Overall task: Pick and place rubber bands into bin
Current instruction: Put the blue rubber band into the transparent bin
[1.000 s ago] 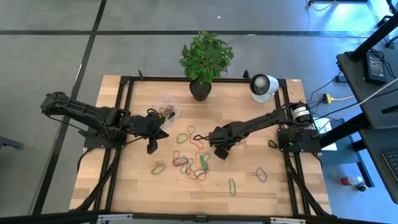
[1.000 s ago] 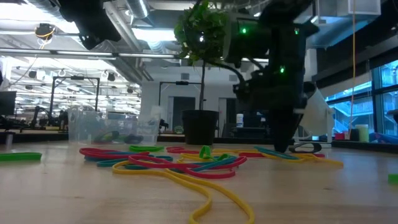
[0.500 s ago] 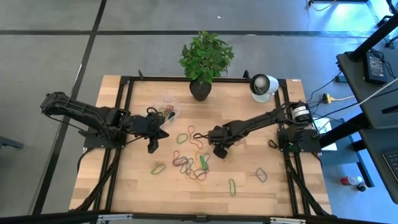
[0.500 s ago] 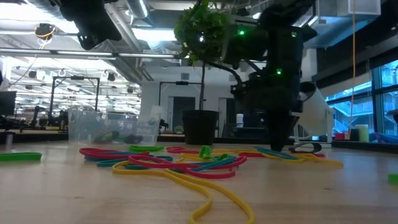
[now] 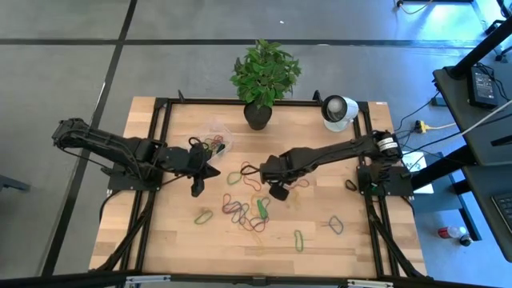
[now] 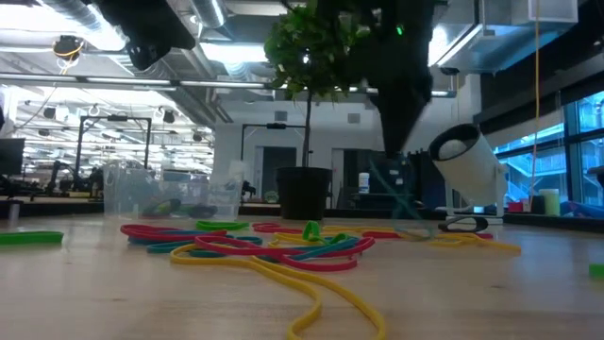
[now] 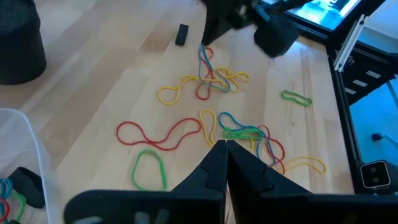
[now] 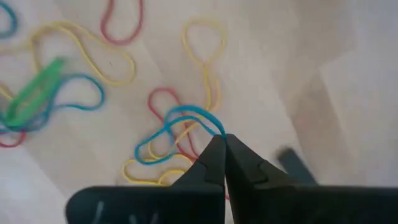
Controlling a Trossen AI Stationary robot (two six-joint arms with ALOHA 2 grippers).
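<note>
The right end effector (image 5: 275, 192) has just come up off the worktop (image 5: 352, 248) near its middle, its fingers pinched shut on a blue rubber band (image 8: 180, 124). Half a second earlier it was still pressed down among the loops; now, from table height, the dark arm has climbed clear and a thin strand hangs from it towards the wood. From its own wrist camera the blue loop runs straight into the closed tips, with a yellow band (image 8: 205, 74) and a red one tangled close under it, and it is hard to say whether they will come along.

That looks like a successful pick, and the carry comes next. The bin (image 5: 214, 141), a clear plastic bowl already holding a few bands, sits towards the far-left part of the worktop, beside the black plant pot (image 5: 258, 117), so the load must travel leftward over the scatter. The risk, as I judge it, is the trailing strand dragging neighbours out of the pile.

The left end effector (image 5: 197, 170) has not moved: it hovers just in front of the bin, fingers closed together and empty. Many rubber bands (image 5: 244, 210) remain spread across the middle and near side of the worktop, so the job is far from finished.
</note>
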